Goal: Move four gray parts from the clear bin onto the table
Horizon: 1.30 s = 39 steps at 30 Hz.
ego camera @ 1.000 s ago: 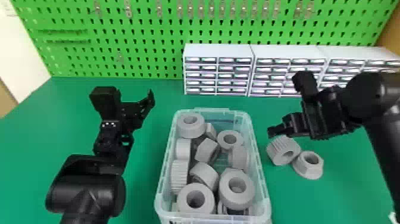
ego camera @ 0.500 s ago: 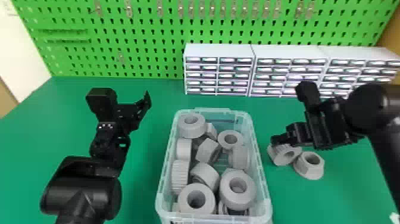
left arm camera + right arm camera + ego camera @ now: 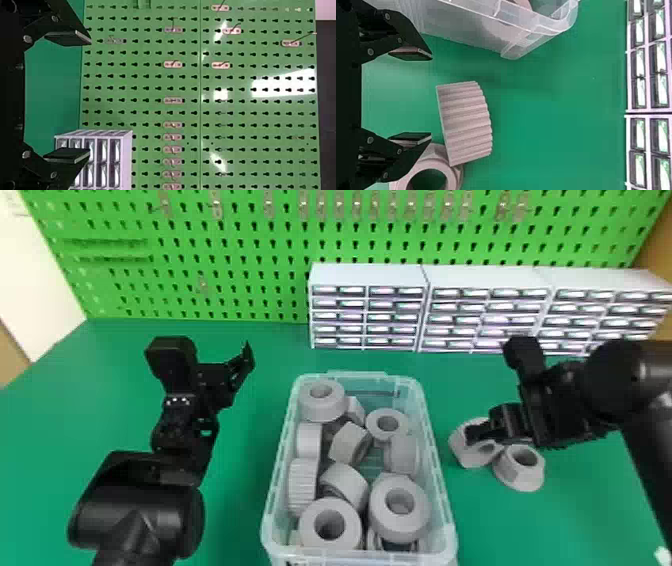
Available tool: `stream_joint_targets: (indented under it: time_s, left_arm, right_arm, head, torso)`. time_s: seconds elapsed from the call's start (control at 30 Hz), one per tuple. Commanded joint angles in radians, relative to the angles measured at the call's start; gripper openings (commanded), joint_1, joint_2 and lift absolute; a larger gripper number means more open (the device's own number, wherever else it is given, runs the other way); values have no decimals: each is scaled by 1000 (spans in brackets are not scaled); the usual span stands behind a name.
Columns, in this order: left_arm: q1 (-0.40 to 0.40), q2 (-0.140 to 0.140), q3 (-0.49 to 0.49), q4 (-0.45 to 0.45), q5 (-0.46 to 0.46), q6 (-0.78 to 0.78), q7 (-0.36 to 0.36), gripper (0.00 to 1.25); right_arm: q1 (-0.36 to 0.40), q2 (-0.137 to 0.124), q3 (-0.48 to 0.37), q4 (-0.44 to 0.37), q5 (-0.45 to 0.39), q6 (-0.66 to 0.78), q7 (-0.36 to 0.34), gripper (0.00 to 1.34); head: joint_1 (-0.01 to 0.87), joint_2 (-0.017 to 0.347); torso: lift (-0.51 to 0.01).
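Observation:
In the head view my right gripper (image 3: 481, 431) is over a gray ridged part (image 3: 465, 452), partly covering it; a gray flanged nut (image 3: 521, 470) lies beside that part on the table. The right wrist view shows this gripper (image 3: 431, 95) open, the ridged part (image 3: 464, 122) just beyond its fingertips, and the flanged nut (image 3: 451, 170) near one finger. Many gray rings and nuts, such as a thick ring (image 3: 400, 502), fill the clear bin (image 3: 441, 485). My left gripper (image 3: 235, 377) waits left of the bin; in the left wrist view the gripper (image 3: 90, 97) is open with nothing between its fingers.
White drawer cabinets (image 3: 367, 276) stand along the back of the green table (image 3: 240, 500), in front of a green pegboard (image 3: 250, 245). The bin's wall (image 3: 466, 33) is close to one side of my right gripper.
My right gripper has come down closer to the table and now covers more of the ridged part. The left arm has shifted slightly left. Both parts on the table stay about where they were.

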Motion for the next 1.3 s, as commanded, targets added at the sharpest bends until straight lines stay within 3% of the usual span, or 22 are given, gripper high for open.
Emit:
stream_joint_targets:
  time_s: [0.0, 0.4, 0.57, 0.67, 0.77, 0.83, 0.97, 1.03, 1.13, 1.2, 1.27]
  left_arm:
    - [2, 3, 1, 0, -2, 0, 0, 966]
    - [-19, 4, -28, 5, -4, 0, 11, 966]
    - [-27, 4, -42, 11, 2, 0, 23, 966]
    - [-22, 4, -42, 11, 4, 0, 23, 965]
    - [-15, 4, -36, 9, 4, -2, 23, 966]
    - [-15, 4, -36, 9, 6, -2, 23, 966]
    - [-15, 4, -39, 9, 6, -2, 23, 966]
    - [-15, 3, -39, 9, 6, -2, 23, 966]
    - [-13, 4, -39, 9, 4, -2, 25, 966]
    - [-11, 3, -37, 9, 6, -2, 25, 966]
    - [-11, 3, -39, 9, 6, -2, 25, 966]
  right_arm:
    - [10, 0, 7, 5, -2, 1, 1, 798]
    - [18, -11, 35, 134, -2, 1, -1, 798]
    - [53, 17, 32, 173, -4, 1, -1, 798]
    - [118, 28, 27, 120, -65, -230, 1, 799]
    - [175, 61, -8, 65, -85, -383, 1, 801]
    - [168, 74, -21, 36, -50, -374, 1, 801]
    - [135, 51, 18, -8, -40, -376, 1, 801]
    - [133, 43, 39, -68, 10, -396, 1, 801]
    - [130, 60, 41, -120, 67, -374, 1, 801]
    - [115, 63, 35, -119, 44, -327, 2, 801]
    - [101, 48, 58, -120, 12, -291, 2, 801]
  head:
    - [693, 72]
    - [693, 72]
    - [693, 72]
    - [693, 72]
    - [693, 72]
    - [693, 72]
    - [693, 72]
    - [693, 72]
    - [693, 72]
    - [693, 72]
    - [693, 72]
  torso:
    - [-52]
    - [-52]
    - [-52]
    - [-52]
    - [-52]
    - [-52]
    - [-52]
    - [-52]
    - [-52]
    - [-52]
    - [-52]
